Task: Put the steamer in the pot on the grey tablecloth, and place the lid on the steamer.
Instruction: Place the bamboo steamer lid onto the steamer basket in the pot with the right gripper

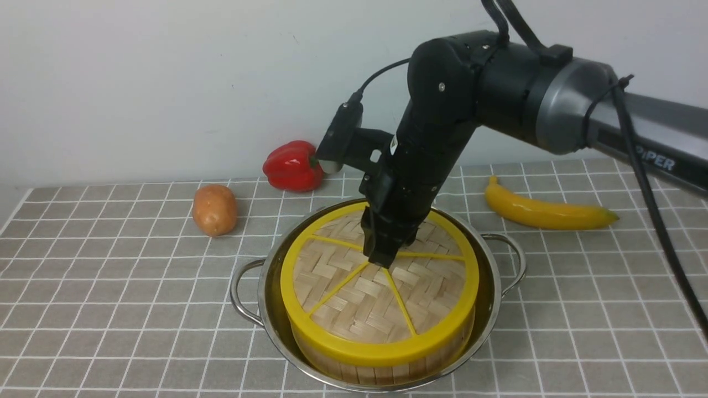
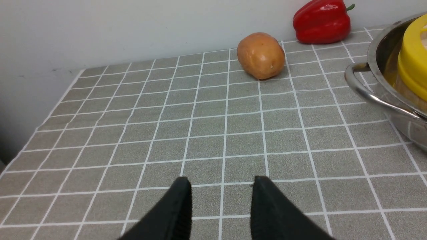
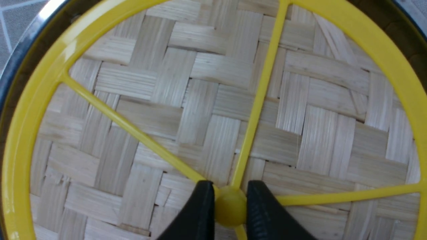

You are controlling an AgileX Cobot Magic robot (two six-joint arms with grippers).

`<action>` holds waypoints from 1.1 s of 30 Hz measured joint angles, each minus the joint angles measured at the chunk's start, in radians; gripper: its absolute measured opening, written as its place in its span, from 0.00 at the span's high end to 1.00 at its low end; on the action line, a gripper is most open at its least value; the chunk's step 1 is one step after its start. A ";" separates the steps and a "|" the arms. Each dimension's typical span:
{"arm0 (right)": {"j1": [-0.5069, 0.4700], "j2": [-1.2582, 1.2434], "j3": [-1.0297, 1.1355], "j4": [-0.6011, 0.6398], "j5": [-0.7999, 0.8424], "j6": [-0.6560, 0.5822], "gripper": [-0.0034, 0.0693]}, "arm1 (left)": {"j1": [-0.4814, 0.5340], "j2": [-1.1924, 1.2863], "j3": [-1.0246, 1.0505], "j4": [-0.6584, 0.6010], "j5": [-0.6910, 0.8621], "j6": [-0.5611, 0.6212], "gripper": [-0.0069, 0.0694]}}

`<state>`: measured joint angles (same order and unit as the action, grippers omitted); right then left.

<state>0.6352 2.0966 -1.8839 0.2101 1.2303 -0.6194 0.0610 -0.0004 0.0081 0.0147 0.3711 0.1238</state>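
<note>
Grey tablecloth [image 1: 110, 287] — "PIPER" arm, right jaws [image 3: 230, 200] pinching lid [image 1: 381, 287] knob; left jaws [image 2: 221, 203] apart, empty.

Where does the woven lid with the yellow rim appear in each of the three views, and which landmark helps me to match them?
Front view: the lid lies on the steamer inside the pot, low in the centre.
Left wrist view: only its yellow edge shows at the right border.
Right wrist view: it fills nearly the whole picture; the right hand grips its small knob.
Shared landmark: the pot's shiny rim.
</note>
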 joint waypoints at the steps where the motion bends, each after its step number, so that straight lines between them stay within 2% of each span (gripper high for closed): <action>1: -0.001 0.000 0.000 0.004 0.000 -0.012 0.77 | 0.000 0.000 0.000 0.000 0.000 0.000 0.59; 16: -0.010 0.001 0.000 0.028 -0.014 -0.062 0.77 | 0.000 0.000 0.000 0.000 0.000 0.000 0.59; 33: -0.010 0.001 0.000 0.047 -0.015 -0.066 0.77 | 0.000 0.000 0.000 0.000 0.000 0.000 0.59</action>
<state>0.6253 2.0974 -1.8839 0.2574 1.2151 -0.6852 0.0610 -0.0004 0.0081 0.0147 0.3711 0.1238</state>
